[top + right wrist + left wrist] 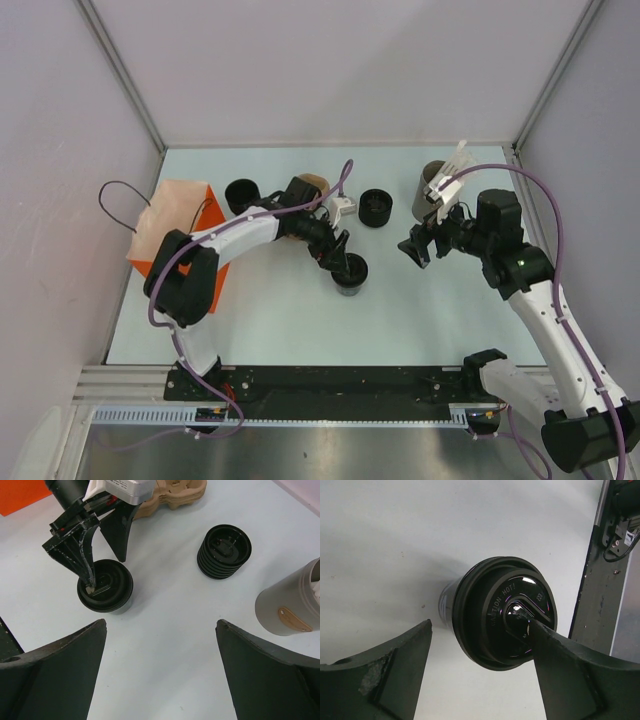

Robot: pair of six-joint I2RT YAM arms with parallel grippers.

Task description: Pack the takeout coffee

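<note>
Treat the takeout coffee [350, 272], upright near the middle of the counter [300, 325] beneath the spread, empty left hand [479, 626] with one fingertip [87, 575] on its glossy lid [492, 597], as probably light, crushable and slosh-prone; pinch the tapered wall just under the lid rim, gently

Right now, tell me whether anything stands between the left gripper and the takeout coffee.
Nothing visible does. The left gripper hangs open right over the takeout coffee. One fingertip sits over the cup's top, and the other finger stands apart beside it.
</note>
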